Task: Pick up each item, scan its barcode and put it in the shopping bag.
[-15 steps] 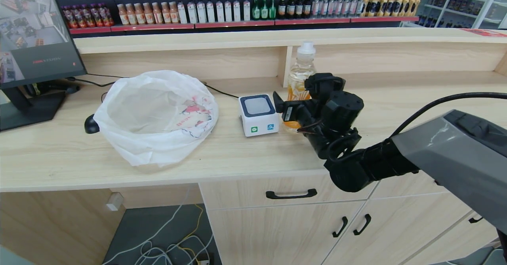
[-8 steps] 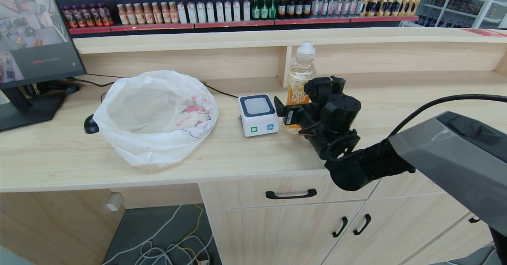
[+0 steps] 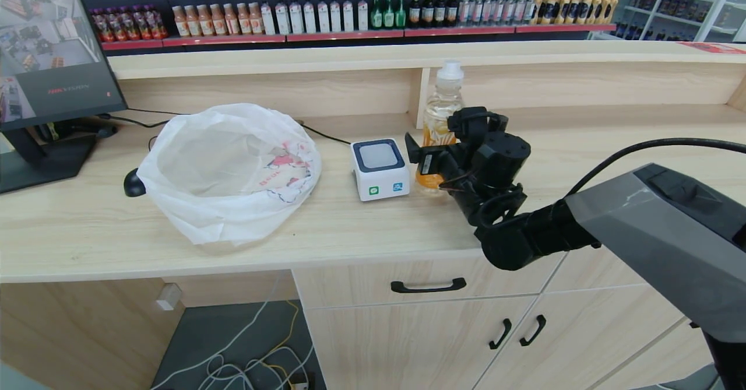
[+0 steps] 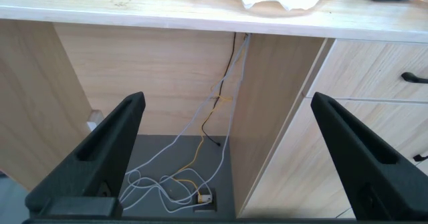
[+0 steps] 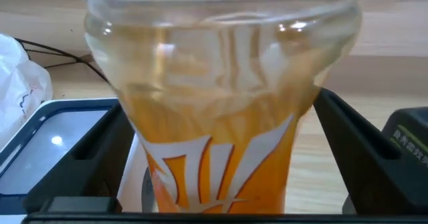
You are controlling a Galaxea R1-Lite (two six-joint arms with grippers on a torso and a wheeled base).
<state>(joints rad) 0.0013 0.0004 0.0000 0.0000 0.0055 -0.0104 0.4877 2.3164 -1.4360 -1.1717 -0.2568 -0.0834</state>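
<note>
A clear bottle (image 3: 446, 95) of orange drink with a white cap stands upright on the wooden counter (image 3: 326, 227), just right of the white scanner box (image 3: 379, 168). My right gripper (image 3: 440, 139) is open with one finger on each side of the bottle's lower body. In the right wrist view the bottle (image 5: 221, 117) sits between the two fingers of the right gripper (image 5: 221, 157), with the scanner (image 5: 53, 137) beside it. The white plastic shopping bag (image 3: 233, 168) lies open at the counter's left. My left gripper (image 4: 227, 110) hangs open at about counter height, facing the cabinet front.
A monitor (image 3: 46, 46) and a black mouse (image 3: 134, 185) sit at the far left. A raised shelf with an upright divider (image 3: 421, 95) backs the counter right behind the bottle. Loose cables (image 4: 180, 177) lie on the floor under the counter.
My right gripper has pushed forward, so its fingers now reach further along the bottle's sides. The bottle, bag and scanner have stayed put.
</note>
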